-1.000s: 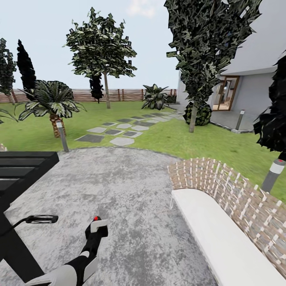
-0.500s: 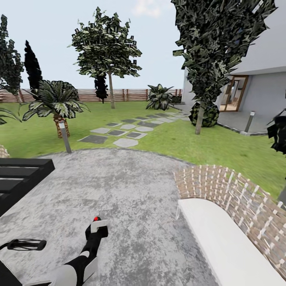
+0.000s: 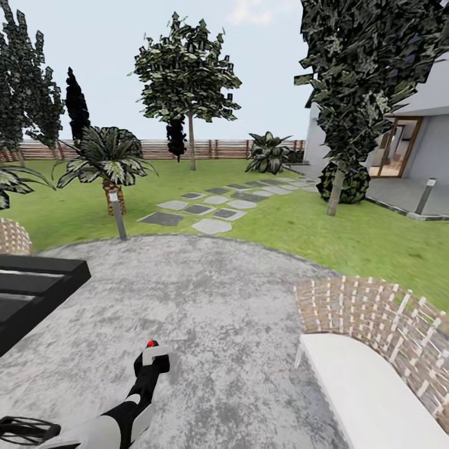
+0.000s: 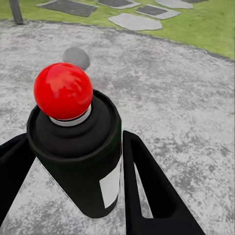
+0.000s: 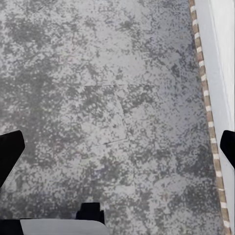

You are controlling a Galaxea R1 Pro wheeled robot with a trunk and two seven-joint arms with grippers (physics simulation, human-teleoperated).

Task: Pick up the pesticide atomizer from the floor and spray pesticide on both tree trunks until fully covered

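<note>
Left fingers (image 4: 132, 191) pinching pesticide atomizer (image 4: 81, 147); right fingers (image 5: 12, 149) spread above paving (image 5: 117, 98).

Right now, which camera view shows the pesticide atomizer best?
The left wrist view: the pesticide atomizer sits close up between the left tool's fingers, red tip, black body and white label clear. In the head view the pesticide atomizer is small, low on the grey paving. The right wrist view looks onto paving.
</note>
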